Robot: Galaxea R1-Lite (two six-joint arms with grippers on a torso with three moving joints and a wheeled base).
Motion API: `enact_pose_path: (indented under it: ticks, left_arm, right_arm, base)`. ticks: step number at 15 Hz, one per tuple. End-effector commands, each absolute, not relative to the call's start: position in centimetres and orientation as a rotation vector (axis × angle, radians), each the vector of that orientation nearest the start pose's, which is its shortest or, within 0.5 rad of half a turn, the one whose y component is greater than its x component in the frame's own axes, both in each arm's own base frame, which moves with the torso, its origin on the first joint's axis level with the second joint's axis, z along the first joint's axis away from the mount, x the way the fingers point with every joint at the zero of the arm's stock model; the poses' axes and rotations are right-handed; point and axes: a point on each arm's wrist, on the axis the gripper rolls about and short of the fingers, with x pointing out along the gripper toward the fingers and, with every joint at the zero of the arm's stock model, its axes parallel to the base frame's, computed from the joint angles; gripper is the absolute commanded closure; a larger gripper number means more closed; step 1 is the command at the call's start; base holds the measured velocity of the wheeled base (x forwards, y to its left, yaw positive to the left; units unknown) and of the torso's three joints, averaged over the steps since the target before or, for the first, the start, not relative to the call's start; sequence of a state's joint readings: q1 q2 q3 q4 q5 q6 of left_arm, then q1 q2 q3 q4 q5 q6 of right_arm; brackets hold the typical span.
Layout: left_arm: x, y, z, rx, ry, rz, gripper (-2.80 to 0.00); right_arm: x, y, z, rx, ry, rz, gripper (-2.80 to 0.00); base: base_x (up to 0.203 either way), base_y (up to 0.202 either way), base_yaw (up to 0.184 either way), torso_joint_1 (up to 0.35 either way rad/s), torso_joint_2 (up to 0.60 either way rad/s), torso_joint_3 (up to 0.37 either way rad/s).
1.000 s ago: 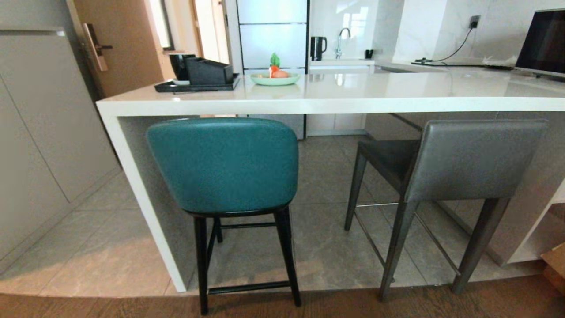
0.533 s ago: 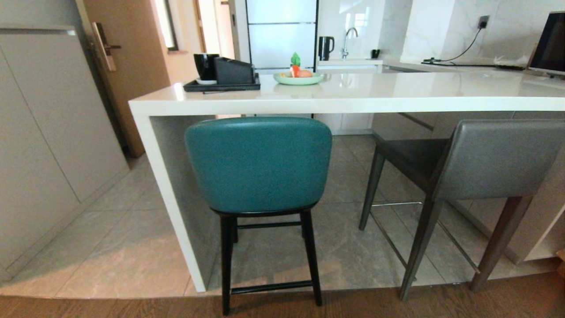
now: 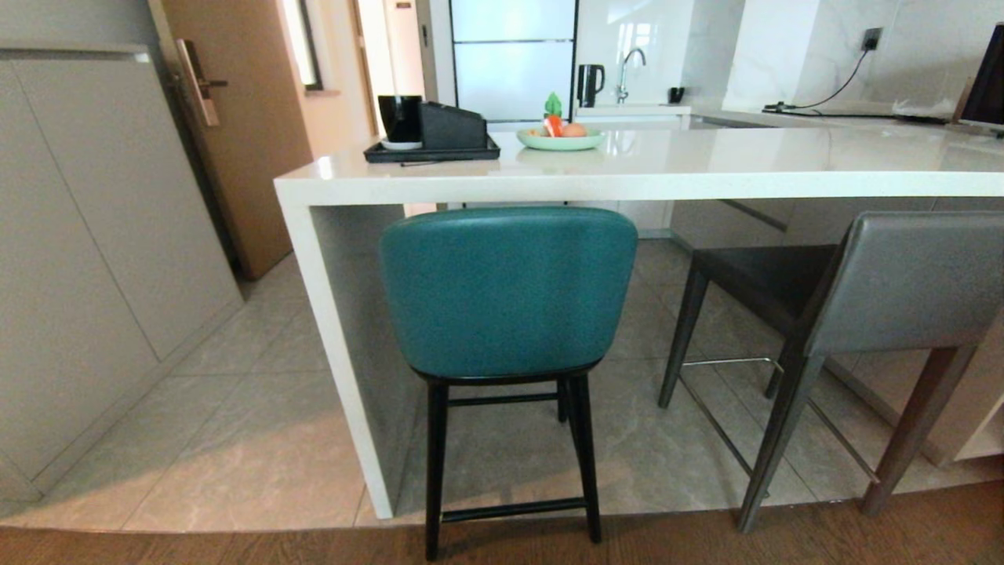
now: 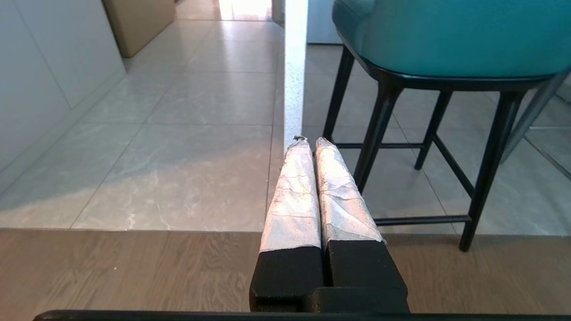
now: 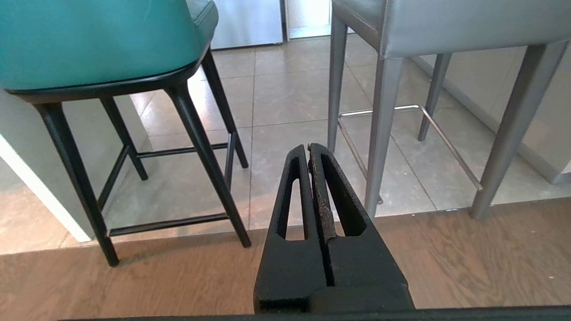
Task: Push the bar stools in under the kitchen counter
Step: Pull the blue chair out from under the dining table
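Note:
The teal bar stool with thin black legs stands in front of me, its back just under the edge of the white kitchen counter. The boxy grey bar stool stands to its right, turned at an angle, seat partly under the counter. Neither arm shows in the head view. My left gripper is shut and empty, low over the wooden floor, short of the teal stool and the counter's white side leg. My right gripper is shut and empty, pointing between the teal stool and the grey stool.
Grey cabinet fronts and a brown door line the left side. On the counter sit a black tray with a cup and a green plate of fruit. A screen stands at the far right. Tiled floor meets wood flooring near me.
The whole view has shifted right across the frames, so the camera has moved left. The teal stool now sits near the middle and the grey stool is cut off at the right edge.

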State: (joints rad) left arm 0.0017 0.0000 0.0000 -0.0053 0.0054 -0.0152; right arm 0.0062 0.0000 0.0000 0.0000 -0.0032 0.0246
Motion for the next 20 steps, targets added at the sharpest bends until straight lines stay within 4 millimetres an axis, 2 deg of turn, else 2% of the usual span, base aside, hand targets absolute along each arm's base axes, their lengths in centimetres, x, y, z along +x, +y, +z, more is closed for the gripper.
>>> enact_pose_path:
  ticks: [1,4,20]
  left_arm:
    - [-2.26,0.01,7.56,-0.015,-0.002,0.009,0.0]
    - [-2.26,0.01,7.56,-0.015,-0.002,0.008,0.0]
    - [-2.26,0.01,7.56,-0.015,-0.002,0.008,0.0]
  right_arm:
    - [-2.23,-0.02,7.42,0.025,0.006,0.003,0.0]
    - [-2.23,-0.02,7.42,0.025,0.006,0.003,0.0]
    - [-2.23,-0.02,7.42,0.025,0.006,0.003,0.0]
  base:
    - [0.0,0.0,0.0,0.0,0.0,0.0]
    - [0.069,-0.001,0.002,-0.001,0.0,0.002]
    - [0.194,0.0,0.001,0.002,0.0,0.001]
